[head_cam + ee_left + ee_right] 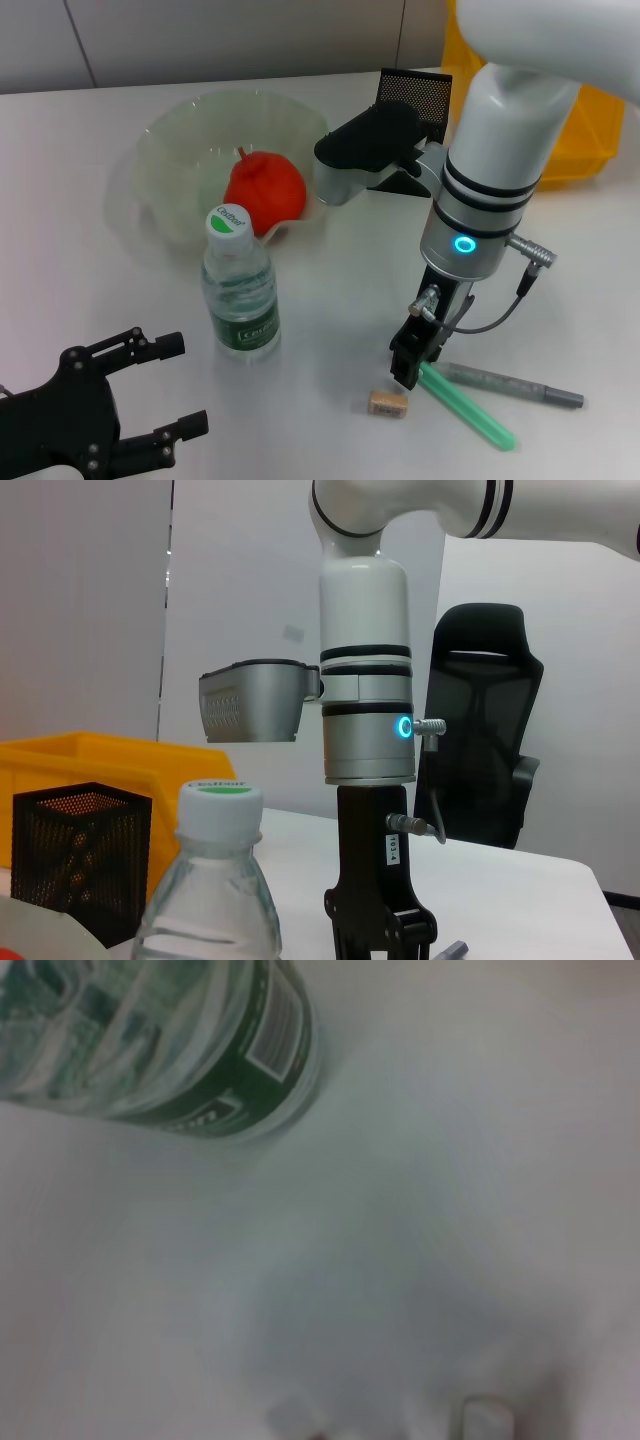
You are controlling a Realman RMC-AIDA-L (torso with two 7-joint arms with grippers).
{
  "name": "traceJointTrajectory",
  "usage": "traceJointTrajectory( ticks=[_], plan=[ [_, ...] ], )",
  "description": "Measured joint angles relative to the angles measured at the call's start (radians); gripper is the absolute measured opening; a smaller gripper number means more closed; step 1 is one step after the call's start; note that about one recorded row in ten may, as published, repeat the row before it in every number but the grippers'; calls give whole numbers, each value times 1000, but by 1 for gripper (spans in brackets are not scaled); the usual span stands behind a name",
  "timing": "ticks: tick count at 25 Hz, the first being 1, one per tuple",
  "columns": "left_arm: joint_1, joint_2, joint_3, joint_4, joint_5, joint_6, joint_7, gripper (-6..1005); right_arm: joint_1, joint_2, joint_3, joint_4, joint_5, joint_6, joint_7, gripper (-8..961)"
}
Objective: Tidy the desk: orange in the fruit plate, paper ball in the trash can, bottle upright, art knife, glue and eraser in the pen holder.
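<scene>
right gripper (408,372): arm vertical, fingertips down by the green art knife (466,405) (grip state unreadable)
left gripper (150,390): parked above the table, fingers spread

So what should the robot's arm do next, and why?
Probably close the right gripper on the green stick beneath it and lift it toward the pen holder. The orange is in the fruit plate and the bottle stands upright.

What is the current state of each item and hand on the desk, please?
orange: lying in the fruit plate.
bottle: upright, capped.
eraser: lying on the desk, not yet in the pen holder.
green pen: lying flat.
grey pen: lying flat.
right hand: lowered at the green pen's end.
left hand: open, idle.
</scene>
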Motion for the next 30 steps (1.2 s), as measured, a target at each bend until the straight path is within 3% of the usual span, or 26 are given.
traceJointTrajectory(
  ticks=[10, 15, 22, 26, 30],
  plan=[
    [1, 0, -1, 0, 0, -3, 0, 783, 1, 0, -36, 2, 22, 14, 2, 399],
    [2, 0, -2, 0, 0, -4, 0, 783, 2, 0, -47, 3, 31, 17, 2, 181],
    [1, 0, -2, 0, 0, -4, 0, 783, -10, -1, -36, -32, 41, -1, -4, 168],
    [3, 0, -3, 0, -2, -4, 0, 783, -41, -11, 33, -137, 10, -64, -8, 164],
    [4, 0, -9, -1, -1, -4, 0, 783, -92, -14, 196, -346, -141, -186, -26, 164]
  ],
)
